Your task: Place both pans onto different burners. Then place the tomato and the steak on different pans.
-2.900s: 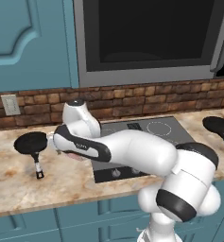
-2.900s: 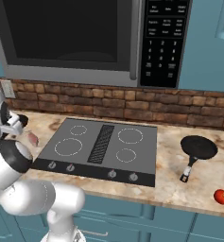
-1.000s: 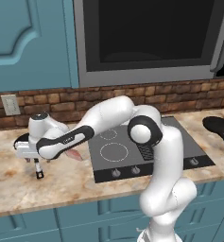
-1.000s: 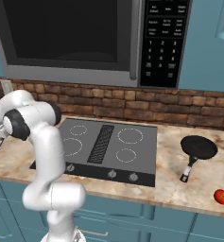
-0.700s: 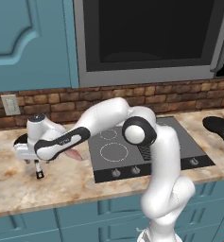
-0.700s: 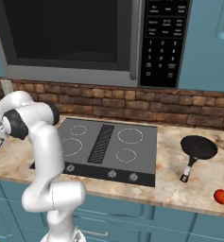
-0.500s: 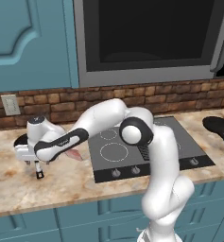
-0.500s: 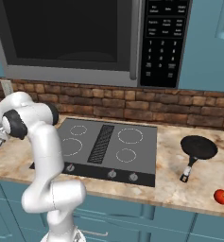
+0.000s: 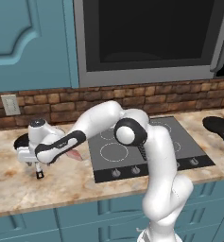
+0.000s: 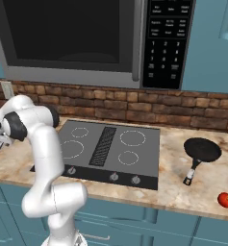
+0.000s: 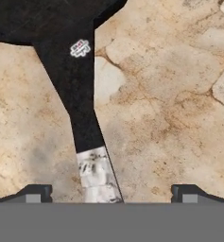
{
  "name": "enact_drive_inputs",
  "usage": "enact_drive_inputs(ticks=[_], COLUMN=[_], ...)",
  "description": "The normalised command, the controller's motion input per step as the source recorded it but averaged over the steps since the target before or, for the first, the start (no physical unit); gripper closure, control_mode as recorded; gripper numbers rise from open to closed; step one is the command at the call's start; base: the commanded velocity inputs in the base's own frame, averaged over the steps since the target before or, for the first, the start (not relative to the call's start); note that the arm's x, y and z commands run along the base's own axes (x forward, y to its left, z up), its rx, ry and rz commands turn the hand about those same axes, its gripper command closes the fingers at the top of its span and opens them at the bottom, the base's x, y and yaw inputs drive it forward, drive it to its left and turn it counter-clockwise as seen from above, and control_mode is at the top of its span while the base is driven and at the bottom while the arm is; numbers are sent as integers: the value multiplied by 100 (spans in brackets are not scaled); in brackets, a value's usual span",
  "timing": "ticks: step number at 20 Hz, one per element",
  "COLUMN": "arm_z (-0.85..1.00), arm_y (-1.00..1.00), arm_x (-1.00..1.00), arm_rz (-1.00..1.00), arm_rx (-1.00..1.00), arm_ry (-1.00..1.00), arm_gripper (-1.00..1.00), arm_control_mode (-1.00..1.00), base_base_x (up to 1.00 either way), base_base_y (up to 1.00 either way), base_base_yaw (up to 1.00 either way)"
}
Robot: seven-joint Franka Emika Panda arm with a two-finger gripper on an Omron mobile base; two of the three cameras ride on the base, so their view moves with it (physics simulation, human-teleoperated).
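Hand view: gripper (image 11: 108, 194) spread wide, pointing down at the beige stone counter (image 11: 170, 108). 2 finger tips stand apart at either side of the left pan's handle (image 11: 82, 108); its pale tip (image 11: 98, 175) lies between them, nearer the left tip, nothing pinched.

Left base view: arm reaches far left over the counter; the left pan (image 9: 21, 141) sits mostly hidden behind the hand, its handle end poking out below. Steak (image 9: 73, 154) lies flat just right of the hand, on the counter, beside the cooktop (image 9: 146, 146).

Right base view: all 4 burners (image 10: 133, 138) bare. 2nd pan (image 10: 202, 150) rests on the counter right of the cooktop, handle toward the front. Tomato (image 10: 225, 200) sits near the front edge, right of that pan.
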Motion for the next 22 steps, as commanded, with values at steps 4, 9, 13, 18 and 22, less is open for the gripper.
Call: enact_drive_inputs(ticks=[4, 9, 13, 18, 22], arm_z=[-9, -12, -13, -16, -27], arm_y=[1, 5, 10, 18, 14], arm_x=[18, 14, 10, 8, 3], arm_rz=[0, 0, 0, 0, 0], arm_rx=[0, 0, 0, 0, 0], arm_ry=[2, 2, 3, 4, 2], arm_gripper=[-100, -100, -100, -100, -100], arm_control_mode=[-100, -100, -100, -100, -100], base_base_x=[0, 0, 0, 0, 0], base_base_y=[0, 0, 0, 0, 0], base_base_yaw=[0, 0, 0, 0, 0])
